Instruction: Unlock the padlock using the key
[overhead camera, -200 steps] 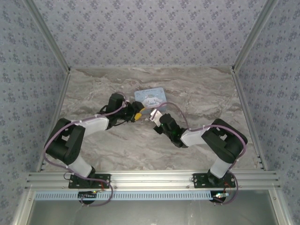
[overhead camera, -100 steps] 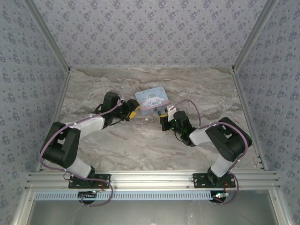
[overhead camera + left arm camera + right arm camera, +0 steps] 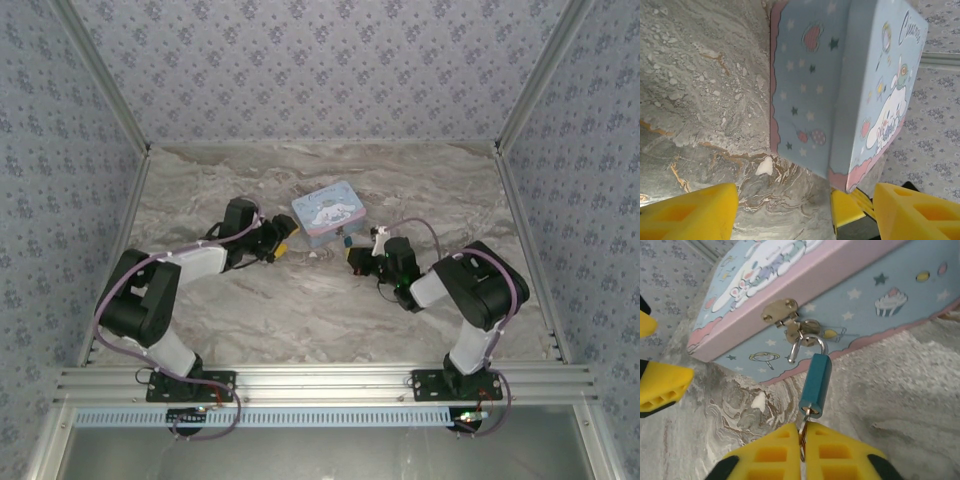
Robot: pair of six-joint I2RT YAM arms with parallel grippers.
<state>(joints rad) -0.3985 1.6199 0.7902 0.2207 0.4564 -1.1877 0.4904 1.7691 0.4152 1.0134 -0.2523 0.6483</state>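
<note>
Blue padlock (image 3: 815, 382) now seems sprung open, the right pincer (image 3: 802, 442) clamped on its key (image 3: 806, 413) having drawn rightward, left pincer (image 3: 800, 220) agape.

Grey-beige marbled stone-look tabletop (image 3: 250, 300), veined in white and brown. Resting on it, mid-table toward the rear: pale blue rectangular cartoon-printed tin box (image 3: 328, 212) with pink scalloped edging, lid closed. Just beside the tin's near corner, not touching it: small white fleck (image 3: 764, 166) on the surface.
</note>
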